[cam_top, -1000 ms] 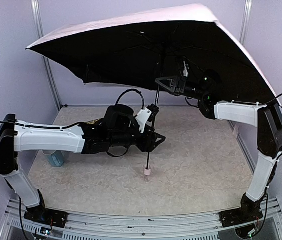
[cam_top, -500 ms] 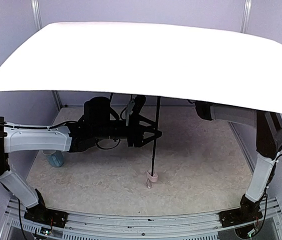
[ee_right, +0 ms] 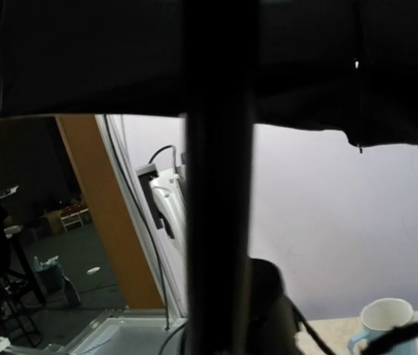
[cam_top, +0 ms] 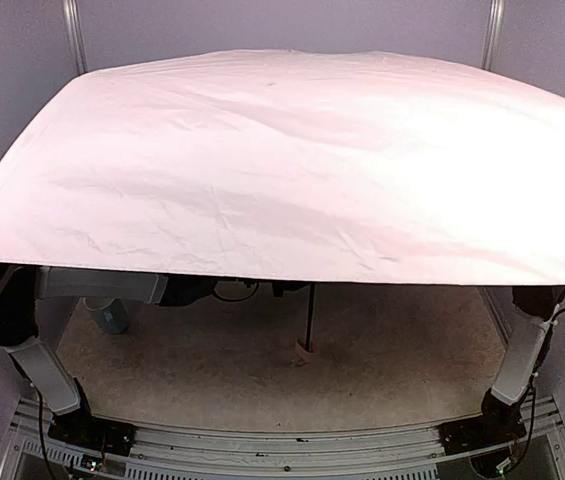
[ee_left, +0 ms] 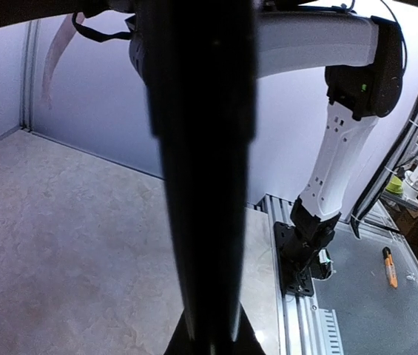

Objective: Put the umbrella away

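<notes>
The umbrella stands open, its small pink handle touching the counter between the arms. Its black shaft rises into the pink canopy, which hides the left tool and right tool; whether each is apart or clamped cannot be told.

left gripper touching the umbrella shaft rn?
Yes. Top view: the umbrella canopy hides the left gripper. Left wrist view: the shaft is a dark blur up close, finger tips visible on both sides of it.
</notes>
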Tool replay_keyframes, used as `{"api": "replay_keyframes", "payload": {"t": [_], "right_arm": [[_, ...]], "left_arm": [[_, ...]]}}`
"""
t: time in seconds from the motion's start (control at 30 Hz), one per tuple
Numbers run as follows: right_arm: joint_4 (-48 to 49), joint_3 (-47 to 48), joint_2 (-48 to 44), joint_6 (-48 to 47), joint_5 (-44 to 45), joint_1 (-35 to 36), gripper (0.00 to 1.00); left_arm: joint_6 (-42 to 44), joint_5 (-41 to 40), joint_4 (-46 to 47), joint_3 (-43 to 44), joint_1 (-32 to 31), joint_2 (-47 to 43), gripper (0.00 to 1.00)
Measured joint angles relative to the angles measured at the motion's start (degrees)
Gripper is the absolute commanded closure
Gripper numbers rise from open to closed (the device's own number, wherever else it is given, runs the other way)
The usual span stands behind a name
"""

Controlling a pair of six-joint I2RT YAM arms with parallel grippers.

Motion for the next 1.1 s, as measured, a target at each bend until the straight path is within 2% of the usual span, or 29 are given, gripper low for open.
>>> {"api": "replay_keyframes", "payload": {"t": [0.1, 0.2, 0.23, 0.4, 0.5, 0.6, 0.87, 1.1], "right_arm": [[-4.07, -0.15, -0.22, -3.02, 1.62, -0.52, 0.42], [-12.48, -2.43, -2.27, -9.49, 6.10, -1.18, 0.22], [-16.44, -3.48, -3.50, -12.72, 8.46, -1.42, 0.19], [-37.48, -7.45, -10.10, -27.87, 24.55, -1.99, 0.14], [-45.57, -8.96, -12.48, -33.22, 32.24, -2.19, 0.13], [-50.58, -11.63, -14.34, -36.65, 37.55, -2.36, 0.13], [-54.55, -16.96, -15.85, -38.97, 41.64, -3.93, 0.13], [-53.99, -19.06, -15.93, -39.01, 41.11, -4.72, 0.15]], "left_arm": [[0.42, -4.42, -1.38, 0.02, -0.66, -0.07, 1.00], [0.35, -12.37, -6.05, 0.92, -2.03, -0.07, 1.00], [0.20, -15.91, -8.66, 1.99, -2.60, 0.02, 1.00], [-4.02, -30.77, -24.22, 16.04, -3.13, 5.31, 1.00], [-7.82, -33.86, -28.13, 20.81, -1.07, 8.66, 1.00], [-11.50, -35.89, -31.87, 20.87, 0.68, 9.94, 1.00], [-14.84, -39.93, -39.47, 20.87, -0.44, 13.53, 1.00], [-13.99, -43.25, -40.61, 20.87, -1.92, 13.57, 1.00]]}}
